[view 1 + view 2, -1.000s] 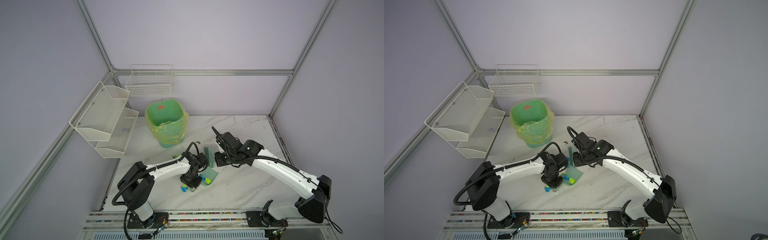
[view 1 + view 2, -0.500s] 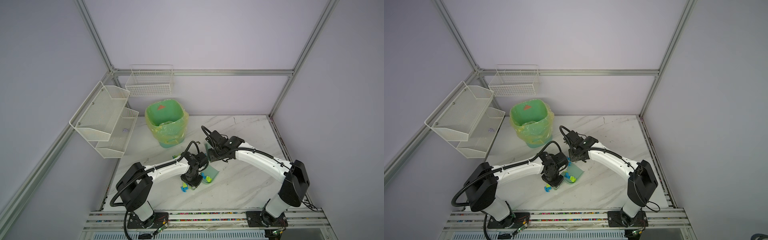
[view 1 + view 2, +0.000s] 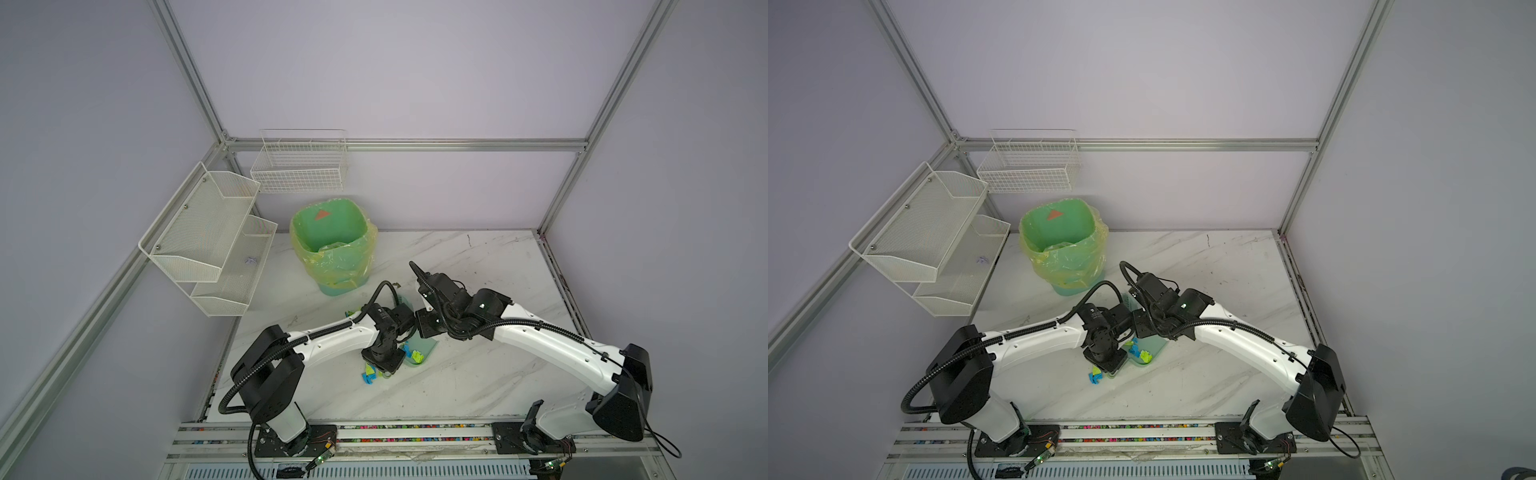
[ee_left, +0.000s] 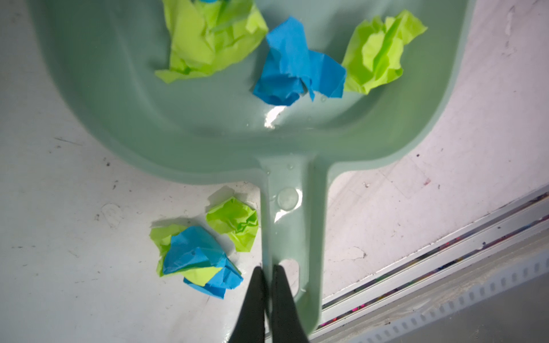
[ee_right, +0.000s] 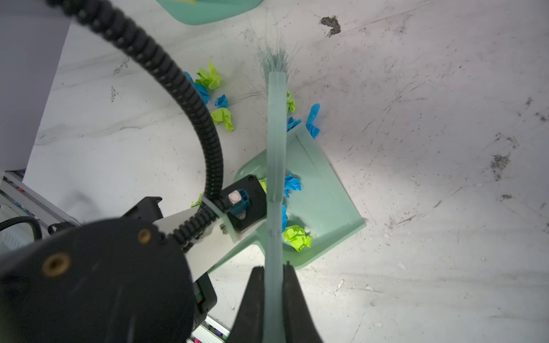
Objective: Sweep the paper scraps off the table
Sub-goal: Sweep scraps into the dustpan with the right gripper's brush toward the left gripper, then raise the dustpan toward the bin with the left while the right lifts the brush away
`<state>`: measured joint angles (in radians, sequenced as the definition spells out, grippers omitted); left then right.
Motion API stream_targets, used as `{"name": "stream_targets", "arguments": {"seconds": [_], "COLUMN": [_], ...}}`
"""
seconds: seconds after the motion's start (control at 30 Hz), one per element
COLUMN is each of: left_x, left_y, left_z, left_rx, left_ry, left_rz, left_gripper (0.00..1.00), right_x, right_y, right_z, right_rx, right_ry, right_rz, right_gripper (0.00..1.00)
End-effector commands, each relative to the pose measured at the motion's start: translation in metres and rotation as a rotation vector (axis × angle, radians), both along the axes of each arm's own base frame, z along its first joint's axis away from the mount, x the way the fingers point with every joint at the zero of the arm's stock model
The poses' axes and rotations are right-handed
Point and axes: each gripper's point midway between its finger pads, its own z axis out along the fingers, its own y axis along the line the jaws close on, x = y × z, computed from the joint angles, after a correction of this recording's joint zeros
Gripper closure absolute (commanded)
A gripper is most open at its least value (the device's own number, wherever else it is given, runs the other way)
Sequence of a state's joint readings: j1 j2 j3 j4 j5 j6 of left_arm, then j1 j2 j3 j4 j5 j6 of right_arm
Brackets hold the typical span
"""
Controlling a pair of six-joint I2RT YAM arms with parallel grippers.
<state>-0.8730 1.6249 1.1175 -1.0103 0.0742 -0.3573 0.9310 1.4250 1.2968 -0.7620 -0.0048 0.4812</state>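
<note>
A pale green dustpan (image 4: 208, 118) lies flat on the white marble table (image 3: 478, 374). My left gripper (image 4: 266, 268) is shut on one edge of the dustpan handle (image 4: 294, 225). Blue and yellow-green paper scraps (image 4: 297, 68) sit inside the pan, and others (image 4: 202, 255) lie on the table beside the handle. My right gripper (image 5: 273, 268) is shut on the handle of a pale green brush (image 5: 276, 148), which runs over the dustpan (image 5: 320, 193). Its bristles (image 5: 273, 58) point past the pan's mouth. More scraps (image 5: 221, 115) lie loose there. In both top views the wrists hide most of the pan (image 3: 424, 347) (image 3: 1152, 347).
A green bin lined with a yellow bag (image 3: 332, 245) stands at the back left. White mesh shelves (image 3: 208, 241) and a wire basket (image 3: 299, 166) hang on the walls. An aluminium rail (image 3: 415, 432) edges the front. A dark speck (image 5: 331, 23) lies beyond the bristles.
The right arm swung the brush left toward the dustpan and then drew back to the right. The left arm and the dustpan have stayed put.
</note>
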Motion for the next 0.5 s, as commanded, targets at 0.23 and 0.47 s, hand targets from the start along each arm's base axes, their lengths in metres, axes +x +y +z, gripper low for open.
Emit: {"name": "stream_targets", "arguments": {"seconds": [0.23, 0.47], "left_x": [0.014, 0.02], "left_y": [-0.022, -0.028], "left_z": [0.031, 0.069], "left_rx": [-0.097, -0.16], "left_ry": [-0.061, -0.121], "left_rz": [0.005, 0.003], "left_gripper": [1.0, 1.0], "right_x": [0.011, 0.043], "right_y": [-0.052, -0.103], "right_z": [0.059, 0.083], "right_rx": [0.051, 0.074], "right_ry": [-0.091, -0.163], "right_rz": [-0.241, -0.395], "right_gripper": [1.0, 1.0]}}
